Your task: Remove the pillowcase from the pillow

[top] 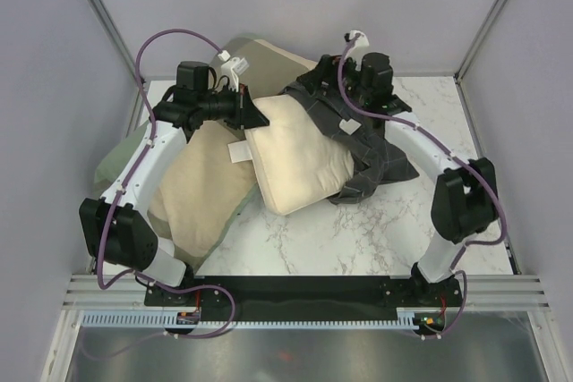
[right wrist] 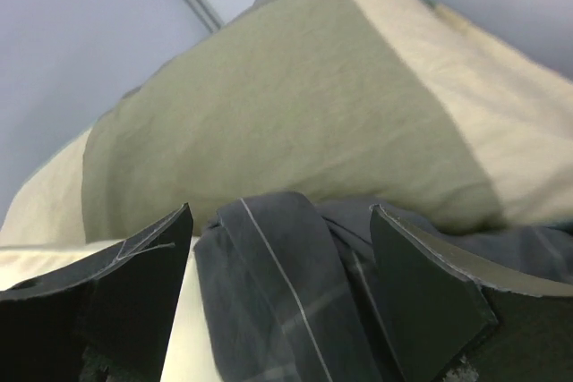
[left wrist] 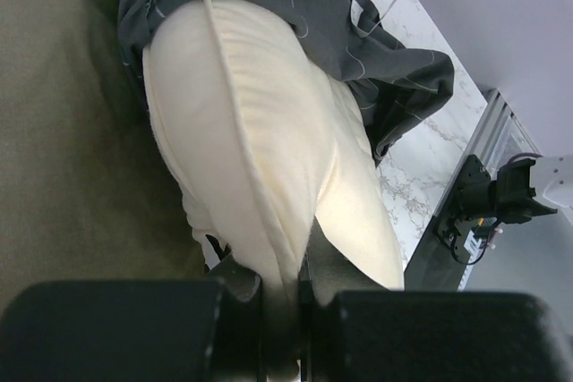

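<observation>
The cream pillow [top: 295, 157] lies mid-table, mostly bare, its far right end still inside the dark grid-check pillowcase [top: 369, 145]. My left gripper [top: 252, 115] is shut on the pillow's far left seam edge. In the left wrist view the gripper [left wrist: 286, 285] pinches the cream seam of the pillow [left wrist: 260, 131], and the pillowcase [left wrist: 340, 15] is bunched beyond it. My right gripper [top: 322, 89] is at the pillowcase's far end. In the right wrist view it [right wrist: 282, 252] is open, with a fold of the pillowcase [right wrist: 286, 301] between the spread fingers.
A larger olive-and-tan pillow [top: 199, 190] lies under and left of the cream pillow, reaching to the back [top: 260, 53]. It fills the background of the right wrist view [right wrist: 286, 105]. The marble table [top: 358, 239] shows at the front right. Enclosure walls stand on three sides.
</observation>
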